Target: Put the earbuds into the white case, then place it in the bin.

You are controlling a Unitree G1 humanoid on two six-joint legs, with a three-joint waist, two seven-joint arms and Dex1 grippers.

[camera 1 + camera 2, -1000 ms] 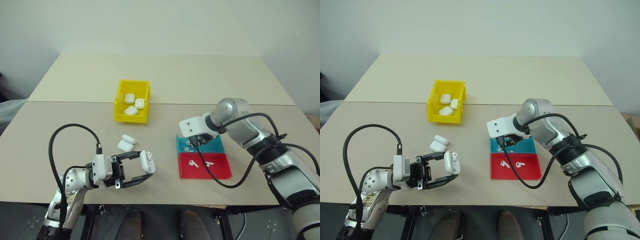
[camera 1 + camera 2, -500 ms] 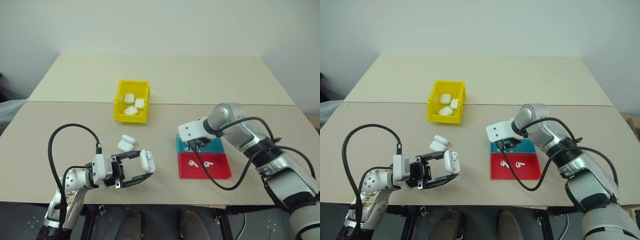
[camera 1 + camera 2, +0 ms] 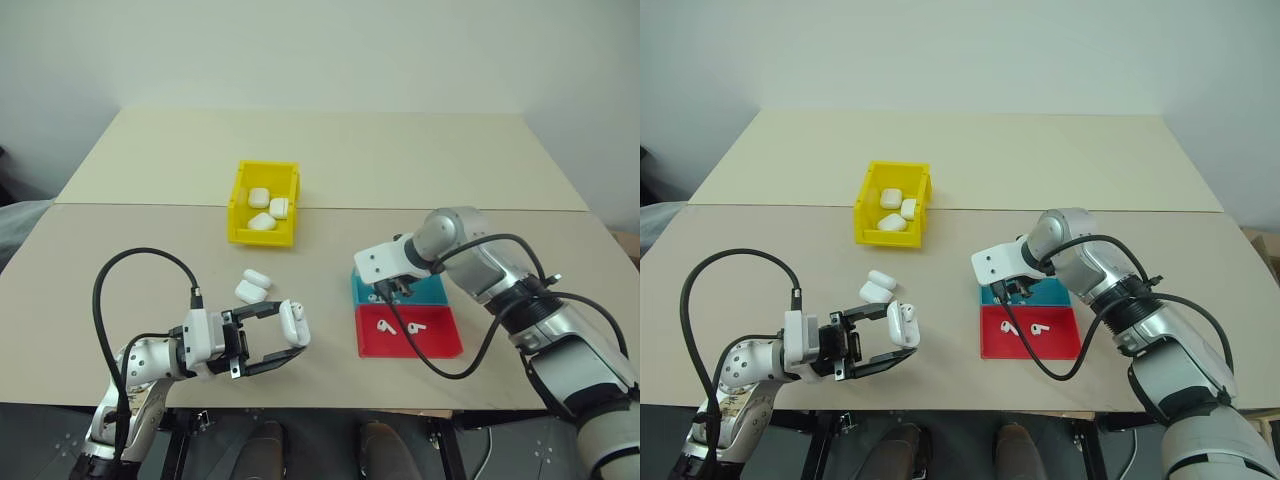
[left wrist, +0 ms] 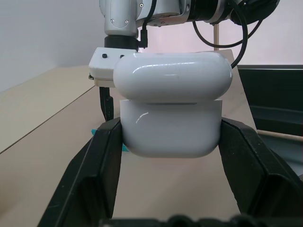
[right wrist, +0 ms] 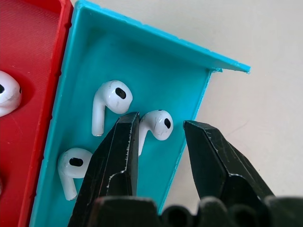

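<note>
Evidently you kept the left claw (image 3: 288,343) clamped on the white case (image 4: 171,109), lid raised to receive earbuds, well apart from the teal tray (image 5: 142,52), where your right claw (image 5: 160,142) stood part-open astride one earbud (image 5: 156,124), not yet gripping it.

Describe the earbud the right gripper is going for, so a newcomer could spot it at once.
Find the teal tray, beside the red tray on the table's right side. Three earbuds lie in it; the target earbud lies nearest the tray's outer wall, between the right gripper's black fingers.
</note>
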